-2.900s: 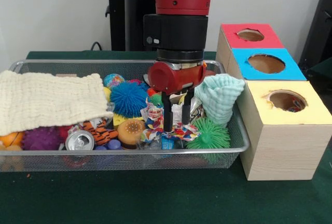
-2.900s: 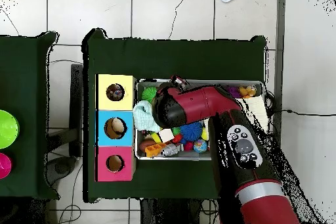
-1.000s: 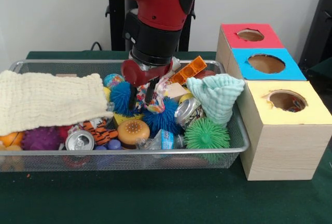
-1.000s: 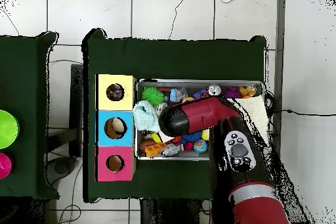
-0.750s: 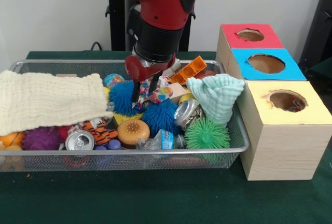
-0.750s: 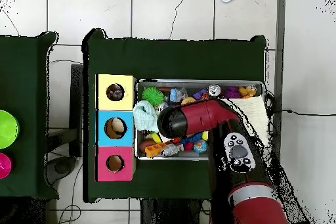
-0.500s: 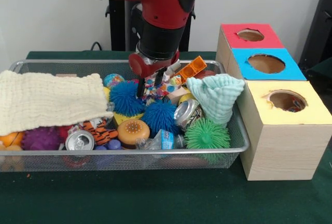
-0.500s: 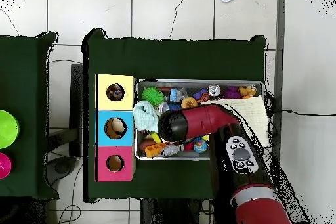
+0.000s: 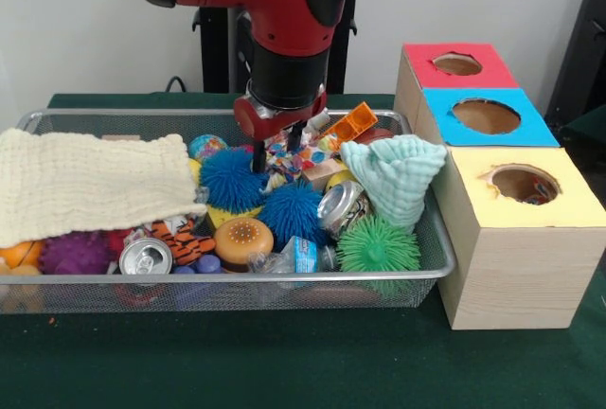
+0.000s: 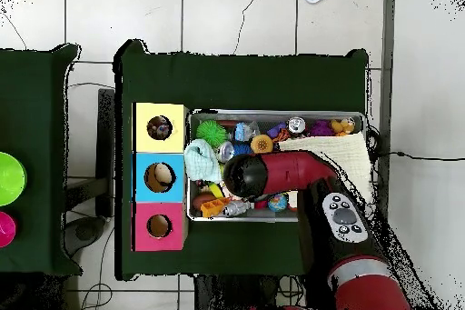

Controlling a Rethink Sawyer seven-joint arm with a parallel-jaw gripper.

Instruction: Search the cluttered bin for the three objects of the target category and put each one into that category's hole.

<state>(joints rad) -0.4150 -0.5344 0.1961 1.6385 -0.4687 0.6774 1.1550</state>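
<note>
One wire bin [image 9: 431, 239] holds the clutter. Nearest the front rim lie a silver can [image 9: 146, 257], a burger toy [image 9: 239, 238] and a green spiky ball [image 9: 380, 244]. Behind them sit two blue spiky balls [image 9: 232, 180], with a cream cloth [image 9: 85, 182] draped over one end. Farther back, the gripper [image 9: 288, 153] is open at a multicoloured crumpled wrapper [image 9: 289, 156] (still in the pile). Beside the bin stands a box with yellow [image 9: 524, 183], blue [image 9: 486, 115] and red [image 9: 457, 63] holes.
</note>
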